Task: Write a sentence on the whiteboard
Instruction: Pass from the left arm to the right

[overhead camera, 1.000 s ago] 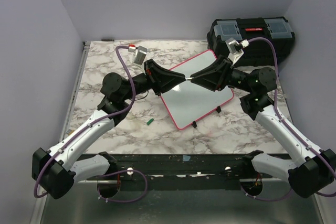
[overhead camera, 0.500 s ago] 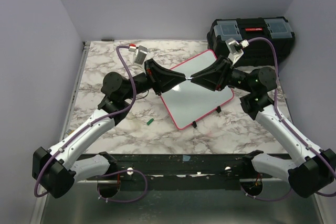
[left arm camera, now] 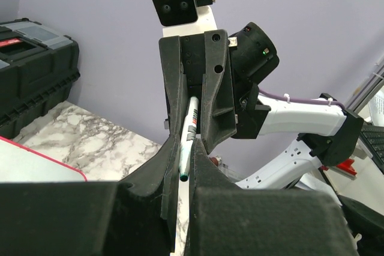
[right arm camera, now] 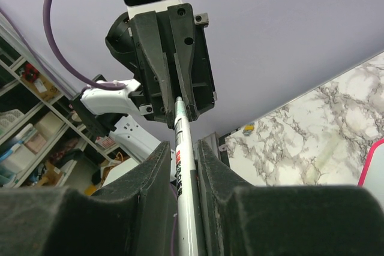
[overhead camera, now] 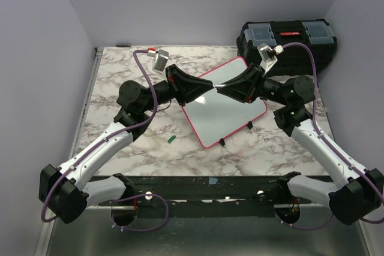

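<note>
The whiteboard (overhead camera: 231,118), white with a pink-red frame, lies flat at the table's middle right; its corner shows in the left wrist view (left arm camera: 36,161). My two grippers meet tip to tip just above its far-left part. A white marker (left arm camera: 189,125) runs between them. My left gripper (overhead camera: 210,90) is shut on its dark green end. My right gripper (overhead camera: 222,90) is part open around its barrel (right arm camera: 185,175). From above, the marker is mostly hidden between the fingers.
A black toolbox (overhead camera: 287,37) stands at the back right, beyond the board. A small green cap (overhead camera: 171,139) lies on the marble table left of the board's near corner. Black clips stick out from the board's near edge (overhead camera: 223,142).
Both grippers have barely moved. The white strip of marker seen between them earlier still shows.
</note>
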